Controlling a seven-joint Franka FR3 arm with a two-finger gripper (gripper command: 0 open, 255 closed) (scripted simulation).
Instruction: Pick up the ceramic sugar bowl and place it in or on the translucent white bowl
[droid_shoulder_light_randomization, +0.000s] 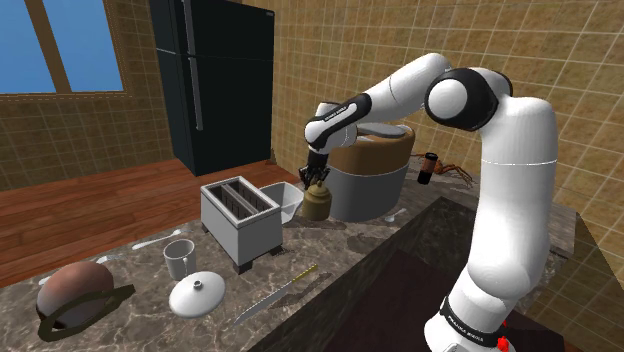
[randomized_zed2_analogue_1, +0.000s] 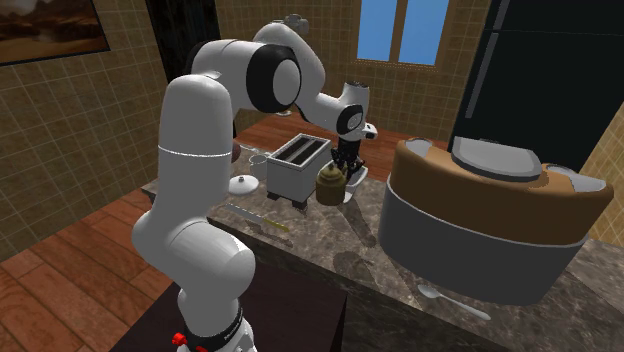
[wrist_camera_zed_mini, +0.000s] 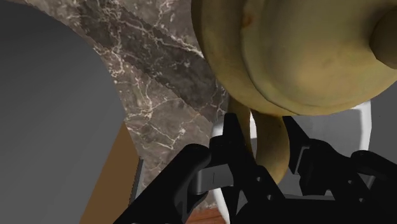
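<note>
Olive-tan, the sugar bowl (droid_shoulder_light_randomization: 318, 204) sits on the table (droid_shoulder_light_randomization: 330, 250), straight under the fingers (wrist_camera_zed_mini: 230, 143), which are pinched on its looped handle. The white bowl (droid_shoulder_light_randomization: 284, 198) lies just beside it, toward ten o'clock in the shoulder view, so I'd expect a short lift and carry that way.

The toaster (droid_shoulder_light_randomization: 240, 218) and large round appliance (droid_shoulder_light_randomization: 368, 178) closely flank the sugar bowl (droid_shoulder_light_randomization: 318, 204); room overhead seems open.
</note>
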